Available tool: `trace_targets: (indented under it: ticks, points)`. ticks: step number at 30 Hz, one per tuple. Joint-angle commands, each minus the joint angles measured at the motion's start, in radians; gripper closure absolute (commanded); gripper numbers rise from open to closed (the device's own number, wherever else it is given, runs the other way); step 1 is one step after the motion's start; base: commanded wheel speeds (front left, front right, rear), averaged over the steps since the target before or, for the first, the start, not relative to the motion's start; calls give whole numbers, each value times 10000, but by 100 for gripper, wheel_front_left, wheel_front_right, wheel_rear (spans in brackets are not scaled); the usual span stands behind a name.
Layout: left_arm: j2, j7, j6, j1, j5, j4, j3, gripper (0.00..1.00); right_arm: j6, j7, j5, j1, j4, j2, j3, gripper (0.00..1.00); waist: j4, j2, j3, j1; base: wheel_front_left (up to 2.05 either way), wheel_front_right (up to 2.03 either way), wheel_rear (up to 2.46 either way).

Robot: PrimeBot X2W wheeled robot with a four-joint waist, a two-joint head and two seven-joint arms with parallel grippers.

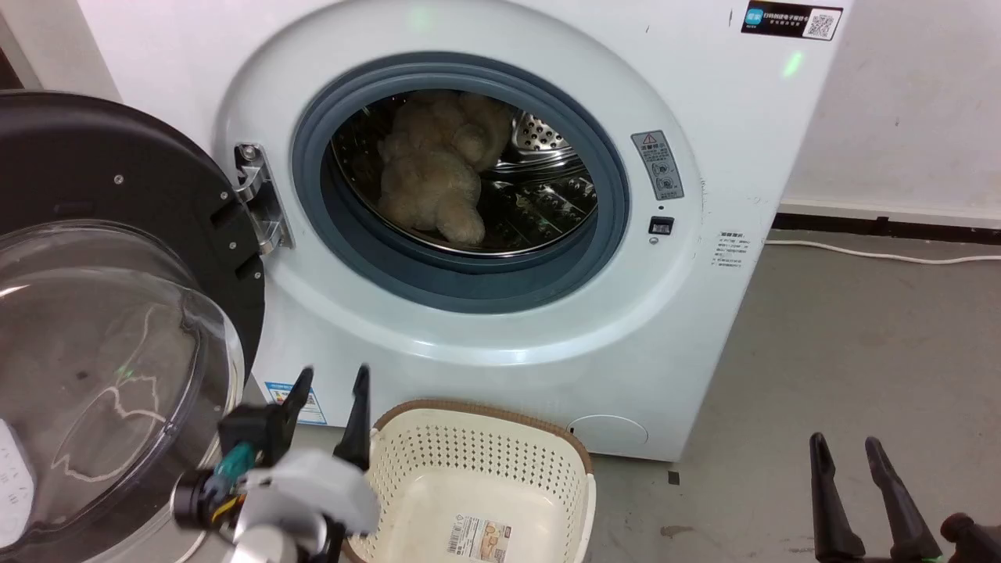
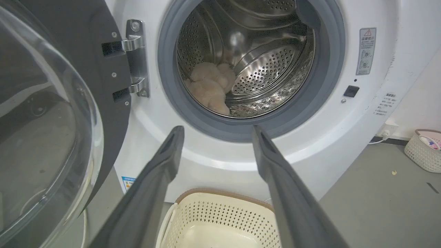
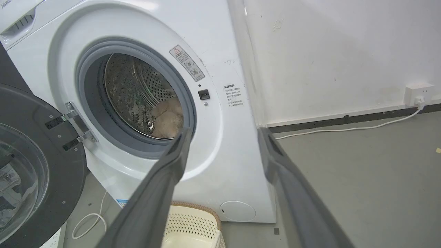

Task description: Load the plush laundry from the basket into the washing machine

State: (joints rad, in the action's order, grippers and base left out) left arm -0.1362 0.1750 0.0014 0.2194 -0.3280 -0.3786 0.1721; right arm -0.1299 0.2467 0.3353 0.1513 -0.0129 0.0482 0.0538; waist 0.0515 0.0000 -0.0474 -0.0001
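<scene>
White washer [image 1: 508, 344] takes up most of the head view, porthole open, grey gasket around steel drum [image 1: 547, 203]. Grey floor [image 1: 844, 352] runs to the right of it. Door [image 1: 102, 156] is swung wide to the left on its hinge, with a black rim and a clear bubble. Basket [image 1: 469, 450] sits on the floor just in front of the washer, below the porthole. Plush [image 1: 434, 172] lies inside the drum, left side, behind the gasket, clear of both grippers. Left gripper [image 1: 333, 377] is low left between door and basket, fingers spread, released; in the left wrist view it points toward the porthole above the basket. Right gripper [image 1: 844, 442] is low right over bare floor, well apart from the washer, fingers parted, released. A small second basket [image 2: 422, 151] stands on the floor at far right in the left wrist view. White cable [image 1: 876, 254] runs along the wall base. Label [image 1: 478, 539] is on the bare bottom of the near basket.
</scene>
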Motion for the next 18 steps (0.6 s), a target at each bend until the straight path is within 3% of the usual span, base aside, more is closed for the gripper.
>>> trace_targets:
  ticks: [1,18]
  points:
    - [-72,-15,58,-237,25,156,-47,0,-8,-33,-60,163,-32,20,4,0,-4,0,-5,1,0,0,0]
    - [-852,-362,911,-2512,426,2606,-193,0,-8,-611,-1083,480,-292,20,274,0,42,0,-183,1,0,0,0]
